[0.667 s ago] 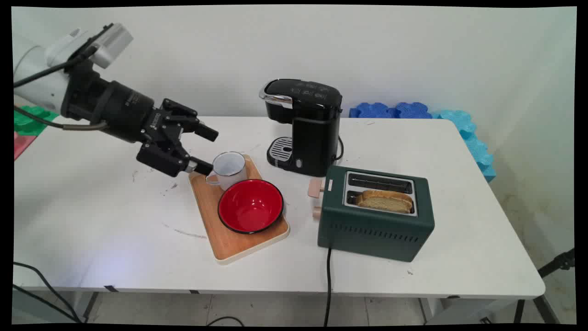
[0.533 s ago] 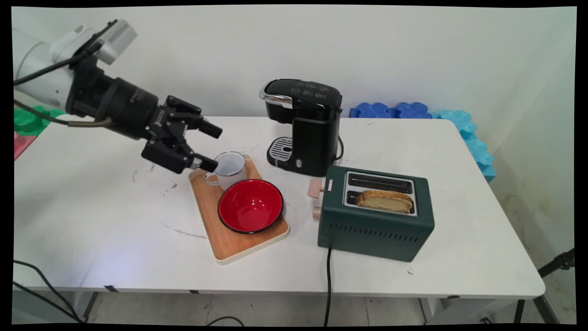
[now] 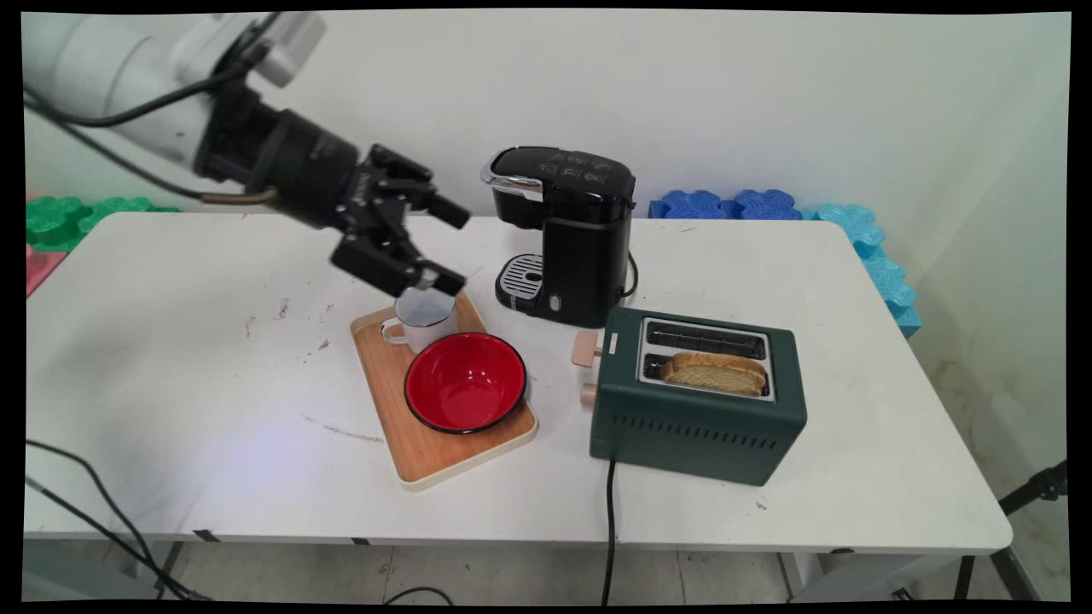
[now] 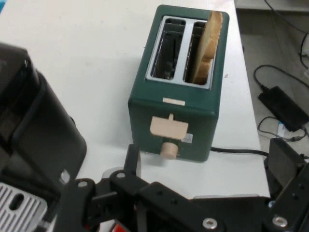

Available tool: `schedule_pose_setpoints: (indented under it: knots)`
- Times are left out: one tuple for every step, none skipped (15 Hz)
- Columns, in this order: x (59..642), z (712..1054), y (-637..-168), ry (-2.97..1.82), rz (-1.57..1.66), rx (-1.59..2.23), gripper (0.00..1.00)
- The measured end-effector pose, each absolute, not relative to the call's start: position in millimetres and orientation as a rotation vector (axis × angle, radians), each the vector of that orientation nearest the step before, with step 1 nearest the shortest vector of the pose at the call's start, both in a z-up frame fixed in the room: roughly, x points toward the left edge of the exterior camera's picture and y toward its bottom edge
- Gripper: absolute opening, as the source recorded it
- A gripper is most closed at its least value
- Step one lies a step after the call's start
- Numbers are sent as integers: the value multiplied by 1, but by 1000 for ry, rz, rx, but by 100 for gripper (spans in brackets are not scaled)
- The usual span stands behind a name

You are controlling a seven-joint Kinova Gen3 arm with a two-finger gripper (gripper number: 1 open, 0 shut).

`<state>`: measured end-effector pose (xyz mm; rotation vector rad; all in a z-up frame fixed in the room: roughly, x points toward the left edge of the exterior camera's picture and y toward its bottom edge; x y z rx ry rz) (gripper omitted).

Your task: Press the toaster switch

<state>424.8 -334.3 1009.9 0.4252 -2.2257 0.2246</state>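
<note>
Two fingers of the black gripper (image 3: 454, 247) stand spread apart, nothing between them; the hand is released and empty. In the main view it sits left of centre in the upper half of the frame, its lower finger just above the rim of the white mug (image 3: 420, 317).

Near edge, lower centre of the frame: the wooden tray (image 3: 409, 443) lies on the white table (image 3: 171, 409), one corner towards the camera. A red bowl (image 3: 465, 382) rests on the tray's middle, and the mug stands on the tray's far end, just behind the bowl, handle towards the frame's left. Whether mug and bowl touch cannot be determined.

Right of the tray, near the frame's centre, stands the green toaster (image 3: 698, 426), with a slice of toast (image 3: 715, 372) upright in the slot nearer the camera. Its beige lever and knob face the tray. A black cord runs from its front down over the table's near edge. The hand view shows the toaster (image 4: 178, 87) at upper centre, the toast (image 4: 208, 46) in its right-hand slot, and the gripper's linkage along the bottom edge.

Further back, just right of the gripper, stands the black coffee machine (image 3: 572, 234), its drip grille facing the frame's left.

Beyond the table, blue foam blocks (image 3: 768, 206) line the wall at upper right, and green foam blocks (image 3: 60, 215) sit at far left.
</note>
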Motion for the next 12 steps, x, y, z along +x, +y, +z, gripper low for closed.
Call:
schedule_pose_setpoints:
  knots:
    - [415, 1012, -340, -2238, 235, 400, 100]
    - [406, 1013, -345, -2249, 239, 381, 100]
    - [396, 1013, -349, -2264, 243, 360, 100]
    - [386, 1013, -353, -2282, 244, 340, 100]
    - [377, 1011, -356, -2300, 244, 325, 100]
    - [368, 1009, -360, -2321, 243, 310, 100]
    - [359, 1006, -363, -2341, 242, 295, 100]
    - [352, 1003, -366, -2360, 242, 278, 100]
    - [344, 998, -368, -2382, 241, 259, 100]
    - [338, 993, -371, -2403, 240, 240, 100]
    - [332, 989, -372, -2420, 238, 224, 100]
    - [329, 986, -374, -2430, 237, 214, 100]
